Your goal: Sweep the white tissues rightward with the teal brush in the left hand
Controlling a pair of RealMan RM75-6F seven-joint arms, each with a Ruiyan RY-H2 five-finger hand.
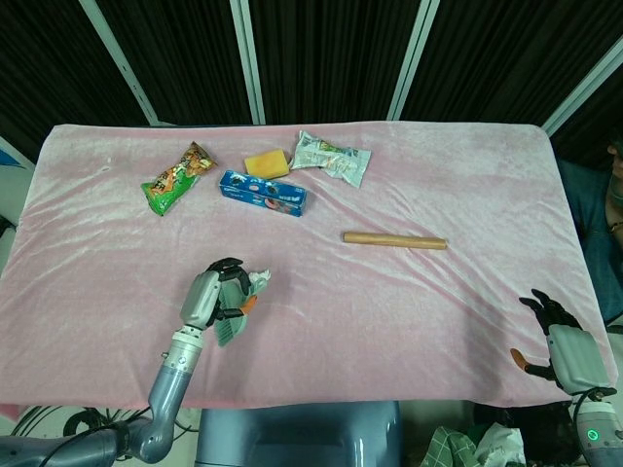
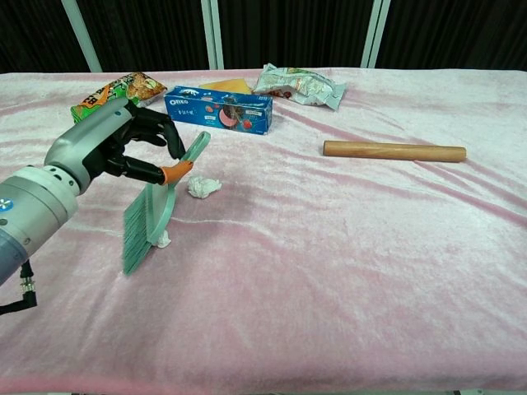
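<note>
- Nearest the robot, on the left of the pink cloth-covered table (image 2: 346, 271), the left hand (image 2: 115, 148) grips the handle of the teal brush (image 2: 152, 216), fingers wrapped over the top; the brush tilts, bristles down on the cloth.
- Tucked against the brush's lower right edge, one white tissue (image 2: 163, 239) is mostly hidden, only a small scrap showing.
- Just right of the hand and near the brush handle, a second white tissue (image 2: 202, 187) lies crumpled on the cloth; from the head view it sits right beside the fingers (image 1: 259, 280).
- At the table's near right corner, the right hand (image 1: 563, 348) hangs off the edge holding nothing, its dark fingers apart.
- Further back, right of centre, a wooden rolling pin (image 2: 394, 151) lies crosswise, well apart from the tissues.
- Beyond the tissues, a blue Oreo box (image 2: 218, 109) lies flat.
- Along the far side, a green and orange snack bag (image 2: 115, 91) lies to the left, a yellow sponge (image 1: 267, 163) sits behind the box, and a pale crinkled packet (image 2: 298, 84) lies to its right.
</note>
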